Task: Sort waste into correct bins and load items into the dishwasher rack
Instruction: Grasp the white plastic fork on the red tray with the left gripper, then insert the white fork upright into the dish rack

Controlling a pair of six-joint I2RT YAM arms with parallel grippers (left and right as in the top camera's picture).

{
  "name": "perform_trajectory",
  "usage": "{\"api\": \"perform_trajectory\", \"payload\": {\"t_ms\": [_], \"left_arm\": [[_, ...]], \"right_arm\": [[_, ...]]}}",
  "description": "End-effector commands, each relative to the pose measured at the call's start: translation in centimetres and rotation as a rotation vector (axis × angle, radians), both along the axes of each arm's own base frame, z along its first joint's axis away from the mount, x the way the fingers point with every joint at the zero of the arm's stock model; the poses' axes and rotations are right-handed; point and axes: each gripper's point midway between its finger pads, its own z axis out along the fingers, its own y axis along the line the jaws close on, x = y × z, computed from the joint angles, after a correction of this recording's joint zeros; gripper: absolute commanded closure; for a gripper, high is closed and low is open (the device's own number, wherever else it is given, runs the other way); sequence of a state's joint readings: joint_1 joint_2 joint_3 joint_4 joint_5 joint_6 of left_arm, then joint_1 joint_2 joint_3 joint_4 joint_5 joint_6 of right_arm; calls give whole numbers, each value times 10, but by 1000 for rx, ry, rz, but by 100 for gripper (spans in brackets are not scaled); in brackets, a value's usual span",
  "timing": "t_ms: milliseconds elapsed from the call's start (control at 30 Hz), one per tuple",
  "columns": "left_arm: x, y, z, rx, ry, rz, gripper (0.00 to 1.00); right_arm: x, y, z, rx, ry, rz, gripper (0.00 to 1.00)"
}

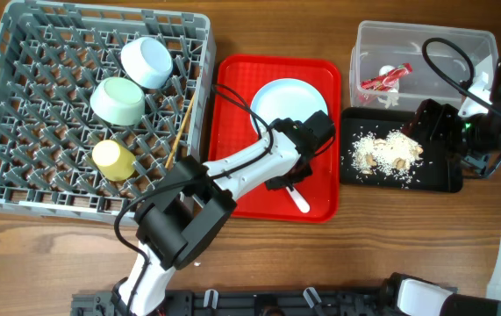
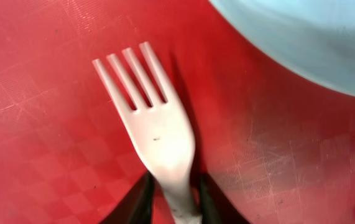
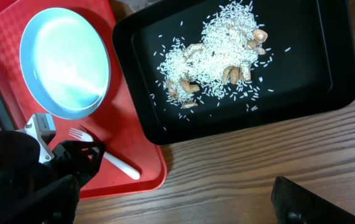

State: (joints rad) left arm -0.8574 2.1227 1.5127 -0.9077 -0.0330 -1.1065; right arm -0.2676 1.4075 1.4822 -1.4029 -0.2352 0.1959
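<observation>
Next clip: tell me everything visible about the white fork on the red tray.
The white fork looks like matte plastic. It has four tines, a broad shoulder, a narrowing handle and a few dark specks. It lies flat on the red tray, near the pale plate but apart from it. The left gripper straddles its neck, with a dark finger close on each side. Whether they clamp it is unclear.

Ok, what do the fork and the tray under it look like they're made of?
The fork is likely plastic: matte white, with thin moulded tines. The tray is probably hard plastic: red, with a pressed checker texture and fine scratches.
</observation>
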Motion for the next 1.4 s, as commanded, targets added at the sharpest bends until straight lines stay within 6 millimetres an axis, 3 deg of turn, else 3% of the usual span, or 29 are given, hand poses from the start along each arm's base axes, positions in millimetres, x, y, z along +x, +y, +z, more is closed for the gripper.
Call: {"api": "perform_trajectory", "payload": {"t_ms": [0,267,400,533,667,733,800,967,1167,1367], "left_arm": [[-2,2,-10,15,11,7,82],[-3,3,-9,19,14,-1,92],[2,4,3,1,-3,6,92],[10,10,29,-29,-38,-37,94],[24,23,72,-72,-110,-139,96],[34,38,98,-80,-167,-167,96],[52,72,136,-61,-267,-161,96],[88,143,185,30,-424,-217,95],[117,213,185,150,-425,-314,96],[136,220,161,170,-400,-360,96]], "right_arm": [[0,0,9,-7,-31,12,0],[0,0,9,-7,-31,12,0],[0,0,9,-7,-31,12,0],[0,0,9,-7,-31,12,0],[0,0,9,-7,-32,12,1],[0,0,9,-7,-32,12,0],[0,0,9,-7,-32,12,0],[0,0,9,-7,-31,12,0],[0,0,9,-7,-31,12,0],[0,0,9,-7,-31,12,0]]}}
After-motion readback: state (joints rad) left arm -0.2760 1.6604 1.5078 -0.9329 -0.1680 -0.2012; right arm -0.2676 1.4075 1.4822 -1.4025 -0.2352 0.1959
